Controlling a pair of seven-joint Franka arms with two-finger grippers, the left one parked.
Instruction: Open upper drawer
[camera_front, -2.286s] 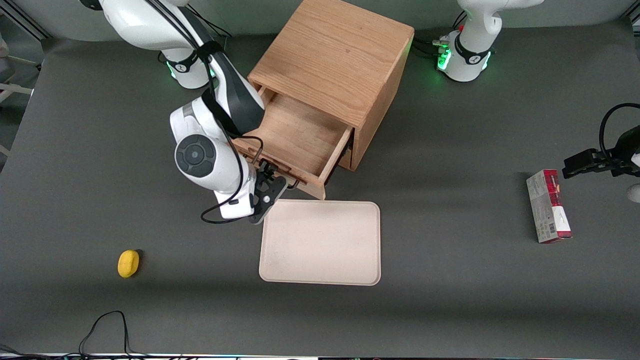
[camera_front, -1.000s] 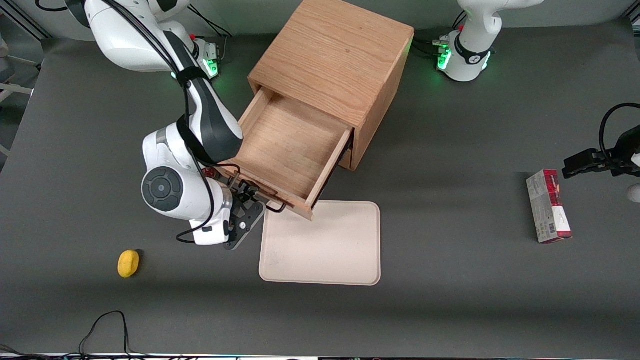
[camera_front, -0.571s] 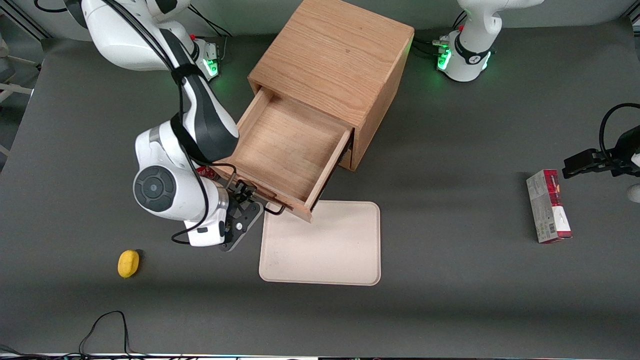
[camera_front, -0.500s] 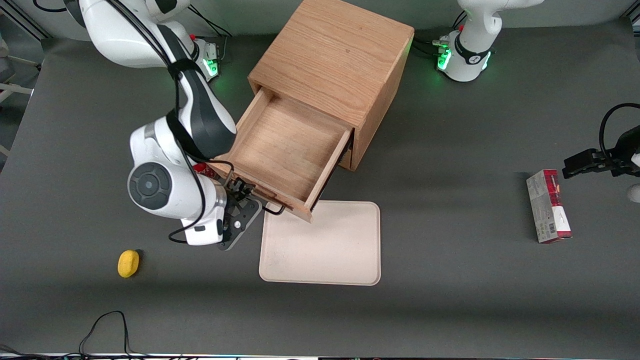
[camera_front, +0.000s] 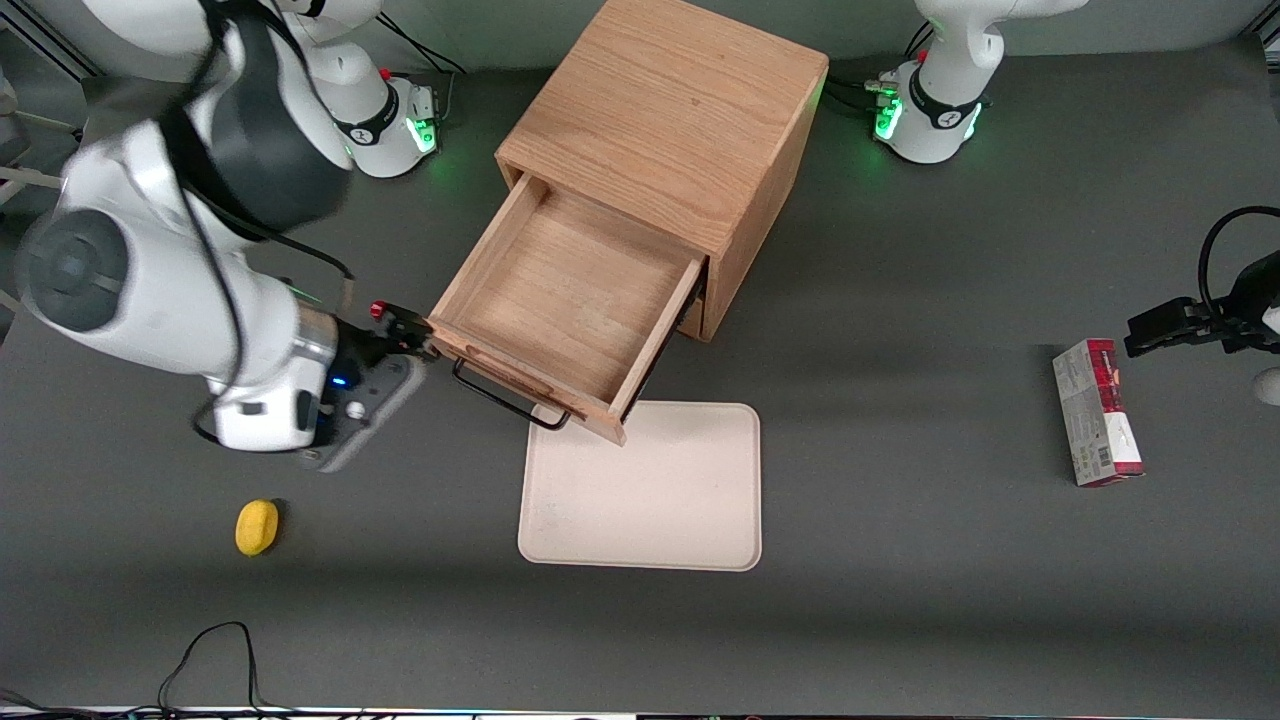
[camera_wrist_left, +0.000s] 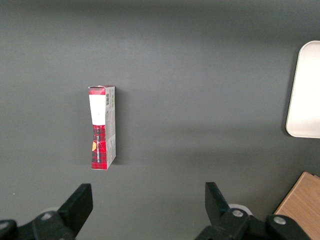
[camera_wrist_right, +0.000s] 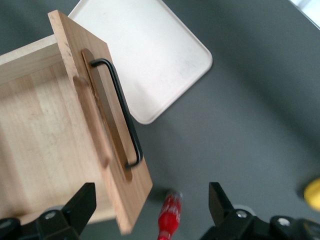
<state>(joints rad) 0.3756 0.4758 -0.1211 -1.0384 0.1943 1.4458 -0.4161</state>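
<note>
On the dark counter (camera_front: 900, 560) I count one cube-shaped wooden cabinet (camera_front: 670, 110), one cream tray (camera_front: 645, 490), one yellow fruit-like object (camera_front: 257, 526), one red and white carton (camera_front: 1096, 412) and one small red bottle (camera_wrist_right: 169, 220). From the cabinet, the upper drawer (camera_front: 570, 300) stands pulled well out toward the front camera, its inside bare wood with nothing in it. Its thin black wire bar handle (camera_front: 505, 398) runs along the drawer front, and the nearest corner of that front overhangs the tray's edge. I see nothing lying on the tray. The lower drawer is hidden beneath the open one, so I cannot count it from these views.

My hand (camera_wrist_right: 150, 212) hangs above the counter beside the drawer's front corner, toward the working arm's end, clear of the handle and gripping nothing; its two fingers (camera_wrist_right: 80, 205) are spread wide apart. The red bottle lies on the counter just beside that drawer corner. The yellow object sits nearer the front camera than the hand. The carton lies well apart, toward the parked arm's end.
</note>
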